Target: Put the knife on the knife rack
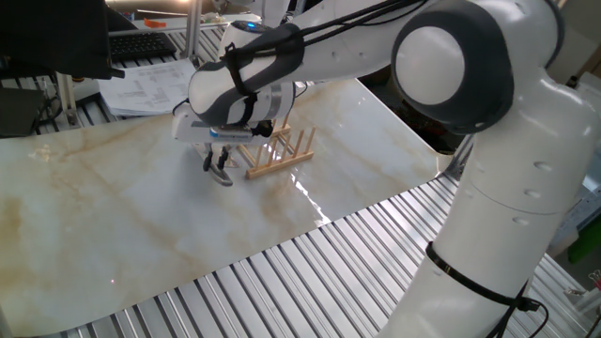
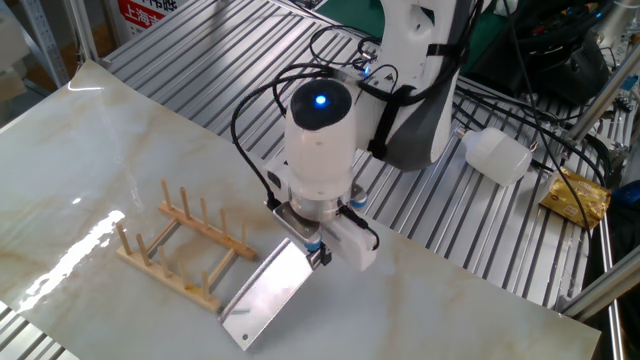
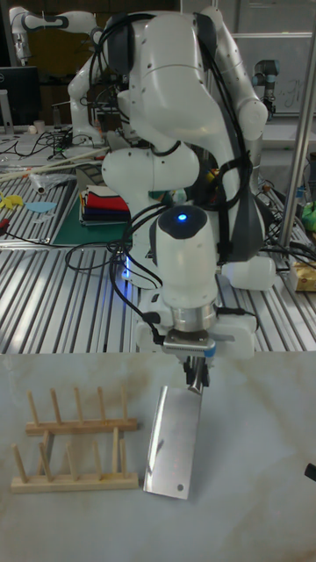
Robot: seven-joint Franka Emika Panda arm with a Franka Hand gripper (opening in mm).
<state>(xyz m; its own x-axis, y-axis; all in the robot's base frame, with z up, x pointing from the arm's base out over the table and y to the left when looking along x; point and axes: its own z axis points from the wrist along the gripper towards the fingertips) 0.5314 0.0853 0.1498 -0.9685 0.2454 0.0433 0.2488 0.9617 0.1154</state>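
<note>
The knife (image 2: 264, 295) shows its broad silver blade (image 3: 174, 443), which slopes down and away from my gripper (image 2: 311, 251). The gripper (image 3: 195, 375) is shut on the knife's handle end, and the handle's end sticks out past the fingers. The blade lies just right of the knife rack (image 3: 75, 453), a light-wood frame with upright pegs (image 2: 186, 250), and stays apart from it. In one fixed view the gripper (image 1: 219, 170) hangs just left of the rack (image 1: 278, 154), and the knife shows its curved grey handle.
The marble board (image 2: 90, 140) lies on a slatted metal table (image 1: 310, 272). A white bottle (image 2: 497, 154) and a gold packet (image 2: 577, 196) lie to the right of the robot base. Papers (image 1: 150, 83) and a keyboard (image 1: 141, 43) sit beyond the board's far edge.
</note>
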